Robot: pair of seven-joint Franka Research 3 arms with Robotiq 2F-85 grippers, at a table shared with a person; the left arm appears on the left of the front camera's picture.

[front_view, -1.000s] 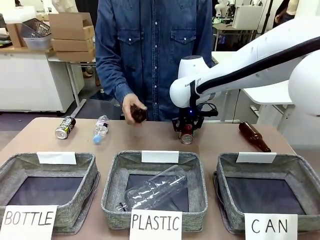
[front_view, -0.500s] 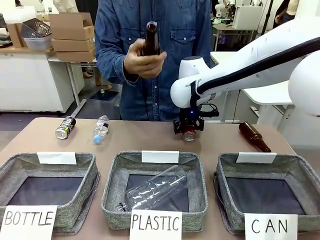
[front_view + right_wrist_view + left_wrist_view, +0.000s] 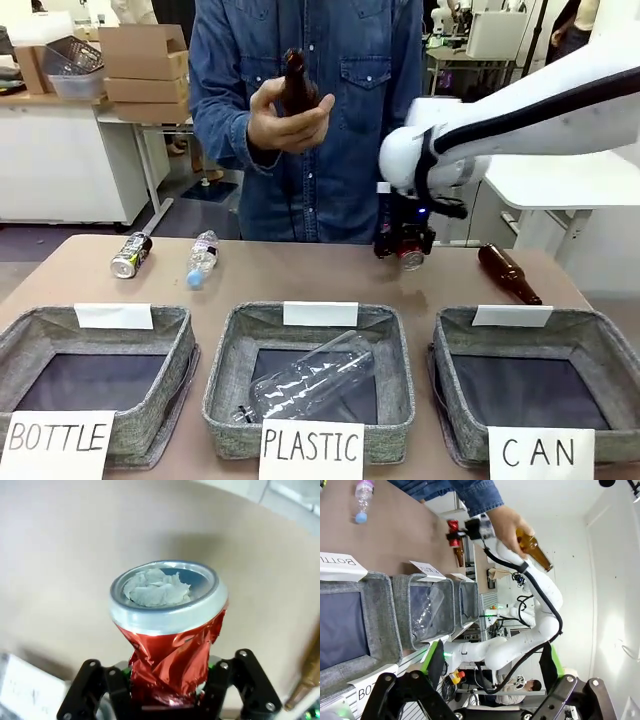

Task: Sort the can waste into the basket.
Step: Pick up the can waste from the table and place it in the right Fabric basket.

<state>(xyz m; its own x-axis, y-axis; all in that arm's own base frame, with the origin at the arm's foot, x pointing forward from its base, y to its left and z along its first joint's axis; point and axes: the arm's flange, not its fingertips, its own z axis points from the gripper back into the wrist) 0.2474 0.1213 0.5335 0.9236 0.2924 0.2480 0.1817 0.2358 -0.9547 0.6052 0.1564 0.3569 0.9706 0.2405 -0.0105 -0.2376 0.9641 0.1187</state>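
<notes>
Right wrist view: right fingers (image 3: 114, 684) clamp the dented red can (image 3: 172, 650); left fingers (image 3: 436, 667) spread wide.

The table (image 3: 300, 275) is viewed across from the near side, sideways from the left wrist, and closely from the right wrist.

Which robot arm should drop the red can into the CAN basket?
The right. The right gripper holds the red can above the table, nearest the CAN basket; the left gripper is empty.
</notes>
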